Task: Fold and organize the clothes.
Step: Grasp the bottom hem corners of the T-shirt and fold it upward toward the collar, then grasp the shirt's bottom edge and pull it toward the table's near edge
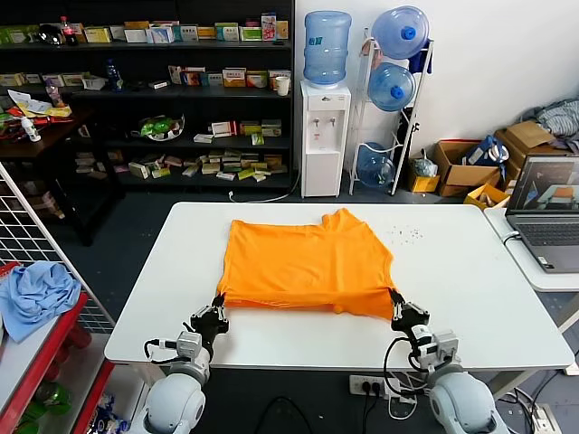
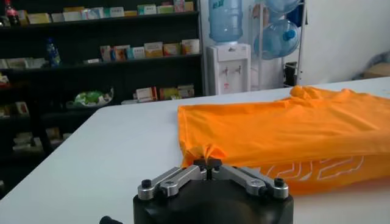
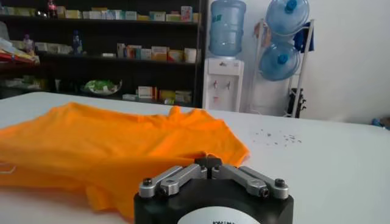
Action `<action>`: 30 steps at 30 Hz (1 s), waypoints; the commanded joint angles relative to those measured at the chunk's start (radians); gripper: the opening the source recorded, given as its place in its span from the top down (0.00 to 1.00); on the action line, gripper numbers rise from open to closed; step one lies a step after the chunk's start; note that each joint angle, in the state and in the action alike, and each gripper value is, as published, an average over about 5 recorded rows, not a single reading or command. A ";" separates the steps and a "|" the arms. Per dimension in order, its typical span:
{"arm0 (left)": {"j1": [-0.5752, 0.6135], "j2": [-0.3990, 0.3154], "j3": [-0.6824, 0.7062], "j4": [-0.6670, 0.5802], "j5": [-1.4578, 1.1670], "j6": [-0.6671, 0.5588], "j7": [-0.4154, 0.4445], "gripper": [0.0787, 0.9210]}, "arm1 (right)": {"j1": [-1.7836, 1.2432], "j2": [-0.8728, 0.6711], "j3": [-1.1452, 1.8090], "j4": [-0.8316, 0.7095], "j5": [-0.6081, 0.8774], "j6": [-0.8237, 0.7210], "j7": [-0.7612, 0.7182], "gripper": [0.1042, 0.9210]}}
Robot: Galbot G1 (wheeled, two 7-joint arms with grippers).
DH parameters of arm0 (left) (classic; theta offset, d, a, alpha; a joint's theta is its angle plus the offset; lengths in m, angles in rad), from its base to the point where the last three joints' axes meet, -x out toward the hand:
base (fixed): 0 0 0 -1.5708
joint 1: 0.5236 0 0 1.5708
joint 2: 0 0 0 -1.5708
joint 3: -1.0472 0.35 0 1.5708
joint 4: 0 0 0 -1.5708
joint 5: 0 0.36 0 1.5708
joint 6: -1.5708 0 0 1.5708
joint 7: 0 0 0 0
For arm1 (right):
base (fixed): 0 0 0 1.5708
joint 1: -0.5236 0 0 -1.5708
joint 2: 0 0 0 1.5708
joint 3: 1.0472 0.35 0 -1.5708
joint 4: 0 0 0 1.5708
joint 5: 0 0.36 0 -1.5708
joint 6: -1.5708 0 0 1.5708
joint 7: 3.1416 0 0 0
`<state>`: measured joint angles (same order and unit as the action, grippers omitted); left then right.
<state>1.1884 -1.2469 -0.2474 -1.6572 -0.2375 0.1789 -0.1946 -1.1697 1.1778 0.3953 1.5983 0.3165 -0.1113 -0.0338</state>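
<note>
Orange cotton T-shirt [image 1: 308, 267]: one item, centre of the head view, lying flat on my white tabletop [image 1: 470, 289] with its near edge doubled over. White lettering shows on the underlayer in the left wrist view.

Handling, by my estimate: light, soft and limp, with no stiffness to hold a crease by itself. It should drape and sag wherever it is unsupported, and may drag or bunch on the tabletop. Not fragile. Best taken by thin pinches at the corners of the near edge, both sides raised evenly.

Left tool [image 1: 214, 310]: lower left of the head view, fingers closed to a narrow pinch on the near left corner, fabric puckering at the tips [image 2: 209, 162].

Right tool [image 1: 402, 309]: lower right, fingers likewise drawn together [image 3: 208, 162] at the near right corner, gripping the fabric edge.
</note>
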 commanded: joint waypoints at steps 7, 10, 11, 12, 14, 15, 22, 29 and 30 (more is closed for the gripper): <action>-0.166 -0.019 0.039 0.159 -0.003 -0.005 -0.002 0.98 | 0.209 0.011 -0.074 -0.221 0.004 0.003 -0.006 0.96; -0.172 -0.025 0.045 0.162 -0.007 -0.006 -0.005 0.96 | 0.231 0.018 -0.085 -0.243 0.020 -0.026 -0.005 0.89; -0.171 -0.026 0.046 0.161 -0.008 -0.007 -0.007 0.93 | 0.235 0.021 -0.087 -0.247 0.021 -0.034 -0.004 0.86; -0.169 -0.026 0.046 0.158 -0.008 -0.007 -0.009 0.91 | 0.238 0.022 -0.090 -0.247 0.022 -0.042 -0.004 0.82; -0.159 -0.022 0.045 0.146 -0.010 -0.006 -0.014 0.84 | 0.237 0.021 -0.092 -0.234 0.030 -0.062 -0.003 0.75; -0.152 -0.018 0.043 0.137 -0.015 -0.004 -0.017 0.81 | 0.233 0.018 -0.092 -0.223 0.036 -0.072 -0.002 0.71; -0.068 0.049 0.022 0.032 -0.124 0.058 -0.036 0.57 | 0.109 -0.063 -0.051 -0.033 0.085 -0.211 -0.002 0.48; -0.023 0.093 0.011 -0.024 -0.199 0.129 -0.042 0.32 | -0.023 -0.115 0.013 0.085 0.099 -0.305 -0.013 0.23; -0.023 0.095 0.011 -0.021 -0.206 0.134 -0.041 0.29 | -0.032 -0.118 0.020 0.088 0.099 -0.310 -0.014 0.20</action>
<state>1.1285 -1.1906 -0.2352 -1.6255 -0.3694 0.2570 -0.2325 -1.1266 1.0965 0.3867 1.5945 0.3978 -0.3389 -0.0472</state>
